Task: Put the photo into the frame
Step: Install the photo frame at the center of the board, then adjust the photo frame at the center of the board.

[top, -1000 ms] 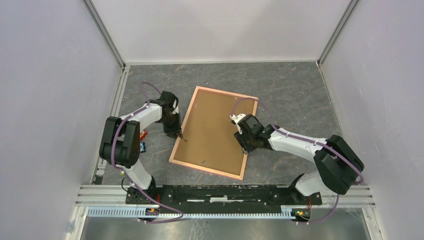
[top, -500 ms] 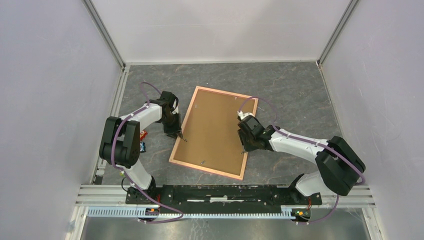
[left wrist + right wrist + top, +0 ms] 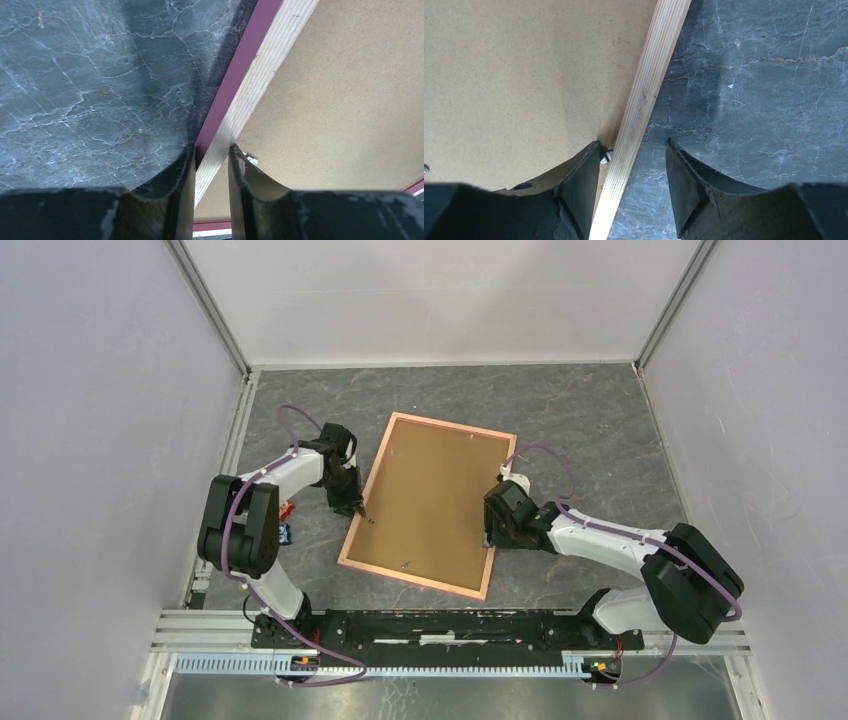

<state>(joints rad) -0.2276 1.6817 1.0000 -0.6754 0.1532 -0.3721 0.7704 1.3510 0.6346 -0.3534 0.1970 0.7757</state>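
**Frame** (image 3: pixel 411 580): Lies flat, back side up, mid-table (image 3: pixel 590 420), between the two arms. Long axis near-to-far but skewed, with far end leaning right and near end leaning left. Short rails at far and near ends, long rails L and R. Rails pink-orange from above. In wrist views, pale striped wood on back face and purple-pink outer side on L rail.

**Contents:** Holds brown backing board (image 3: pixel 430 490), seated inside the rails and filling the opening edge to edge. Small metal tab (image 3: pixel 405 564) on board just beside near rail. Similar small metal bit by each gripper in wrist views.

**L gripper** (image 3: pixel 211 146): At L long rail, approx. mid-length, pointing down. Jaws nearly closed, one finger on outer (table) side, other on board side. Rail pinched between, no gap seen on either side. Has hold of the rail.

**R gripper** (image 3: pixel 633 141): At R long rail, a little nearer than mid-length. Jaws abt half open, astride the rail. Inner finger over board, tip just beside rail. Outer finger apart from rail, bare table showing between. Nothing gripped.

**Other:** Small red item (image 3: pixel 287 510) and small blue item (image 3: pixel 285 533) nr table's L edge beside L arm. Too small to identify.
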